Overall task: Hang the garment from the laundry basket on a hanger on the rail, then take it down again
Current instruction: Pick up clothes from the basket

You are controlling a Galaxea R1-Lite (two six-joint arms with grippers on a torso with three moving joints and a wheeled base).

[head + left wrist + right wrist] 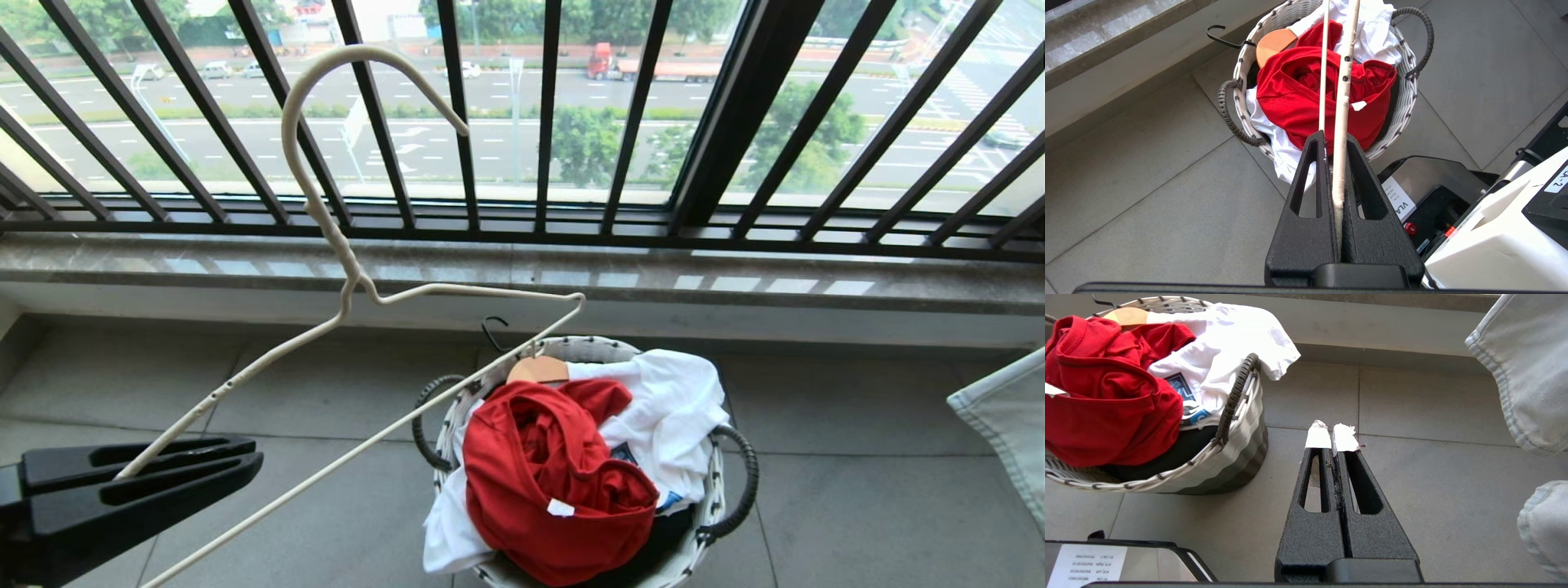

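Head view: we see our left gripper [245, 457], 2 matte black triangular fingers with slotted cut-outs, clenched on the shoulder end of the hanger [351, 278], a thin cream-white wire with a long neck and a broad rounded hook that rises in front of the black barred window railing [735, 122]. The hanger tilts, its far corner over the rim of the laundry basket [718, 498], a round white woven tub with dark flecks and black ribbed cord handles, standing on smooth grey floor tiles [857, 506]. The red T-shirt [555, 482] lies crumpled on top of the basket, soft and folded, a small white neck label showing, beside a white T-shirt [669, 408] and the tip of a light-wood hanger [537, 370]; it sits below and beyond our left gripper, apart from it. In the right wrist view, our right gripper [1331, 437], its tips wrapped in white tape, is closed on nothing, hanging over the tiles just beside the basket, near a pale grey-green garment [1527, 367].
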